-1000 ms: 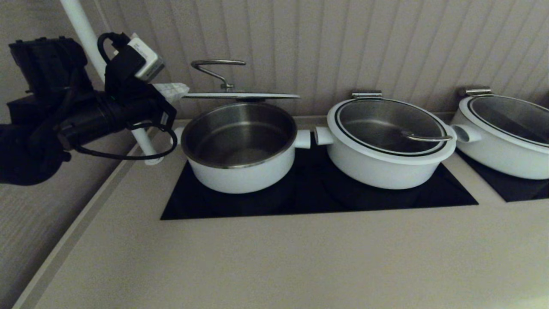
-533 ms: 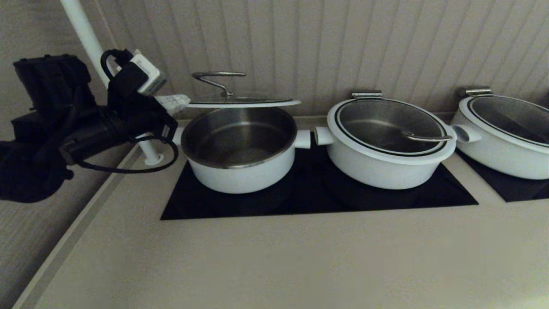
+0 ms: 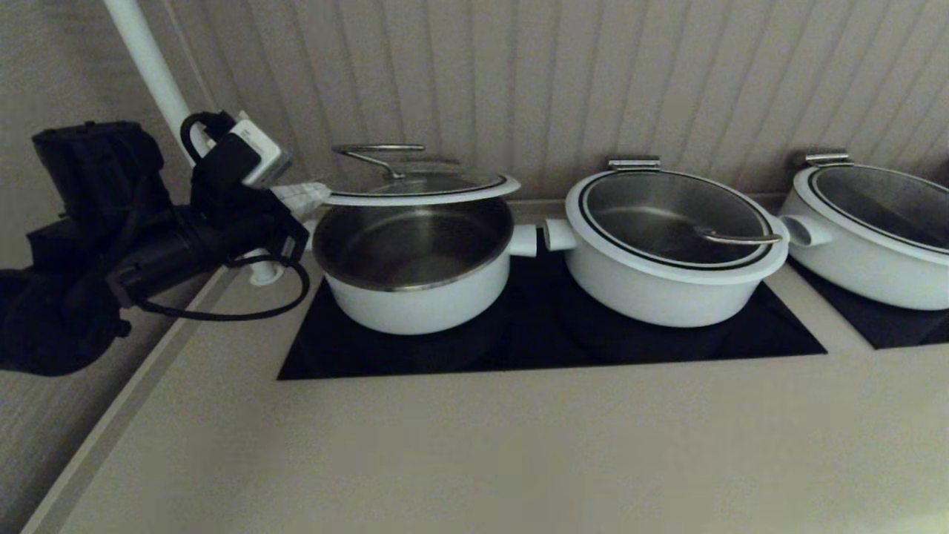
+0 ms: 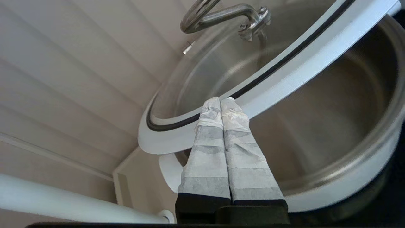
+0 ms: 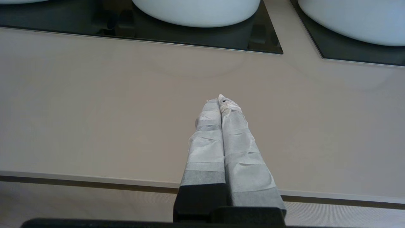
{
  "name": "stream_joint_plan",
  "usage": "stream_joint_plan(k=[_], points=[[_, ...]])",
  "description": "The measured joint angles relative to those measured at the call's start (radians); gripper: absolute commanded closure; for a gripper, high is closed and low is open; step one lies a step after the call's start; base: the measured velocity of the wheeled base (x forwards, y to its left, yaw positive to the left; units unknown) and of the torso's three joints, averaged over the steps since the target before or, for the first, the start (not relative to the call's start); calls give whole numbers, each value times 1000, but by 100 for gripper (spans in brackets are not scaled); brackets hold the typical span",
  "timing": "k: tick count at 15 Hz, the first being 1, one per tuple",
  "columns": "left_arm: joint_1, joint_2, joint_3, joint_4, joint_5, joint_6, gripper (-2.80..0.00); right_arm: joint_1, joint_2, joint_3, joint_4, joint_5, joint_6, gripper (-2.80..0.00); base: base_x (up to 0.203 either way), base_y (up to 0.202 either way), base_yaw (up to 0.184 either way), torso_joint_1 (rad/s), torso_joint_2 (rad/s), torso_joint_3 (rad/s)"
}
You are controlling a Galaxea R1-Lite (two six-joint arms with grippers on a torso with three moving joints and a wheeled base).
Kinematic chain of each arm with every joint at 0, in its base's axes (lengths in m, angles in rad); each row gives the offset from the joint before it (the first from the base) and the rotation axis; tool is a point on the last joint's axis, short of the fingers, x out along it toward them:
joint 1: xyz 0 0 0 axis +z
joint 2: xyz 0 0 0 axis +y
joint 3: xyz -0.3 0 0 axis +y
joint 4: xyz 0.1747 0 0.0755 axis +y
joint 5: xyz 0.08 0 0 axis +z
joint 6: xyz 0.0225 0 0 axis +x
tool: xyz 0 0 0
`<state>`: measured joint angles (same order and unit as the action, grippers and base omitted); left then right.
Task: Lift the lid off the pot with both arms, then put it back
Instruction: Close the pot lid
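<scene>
The lid (image 3: 420, 185) is held just above the pot (image 3: 413, 263), left of centre in the head view, tilted up at the front and lower than half a second ago, when a wider gap was seen over the steel rim. No writing can be read on it. Its white rim is supported by the left gripper (image 4: 220, 102), fingers pressed together against its edge. The right gripper (image 5: 220, 100) is held closed and empty above the beige counter (image 5: 95, 110).
</scene>
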<state>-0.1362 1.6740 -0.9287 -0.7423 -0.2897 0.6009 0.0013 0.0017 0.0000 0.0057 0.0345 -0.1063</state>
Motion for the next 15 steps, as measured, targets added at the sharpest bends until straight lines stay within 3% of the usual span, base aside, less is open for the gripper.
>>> stream_joint_plan(k=[11,15], points=[[1,4,107,-49,3,-4,0,0,0,0,0,0,0,0,0,0,0,0,0,0],[1,17,159,-134,4,-6,0,0,0,0,0,0,0,0,0,0,0,0,0,0]])
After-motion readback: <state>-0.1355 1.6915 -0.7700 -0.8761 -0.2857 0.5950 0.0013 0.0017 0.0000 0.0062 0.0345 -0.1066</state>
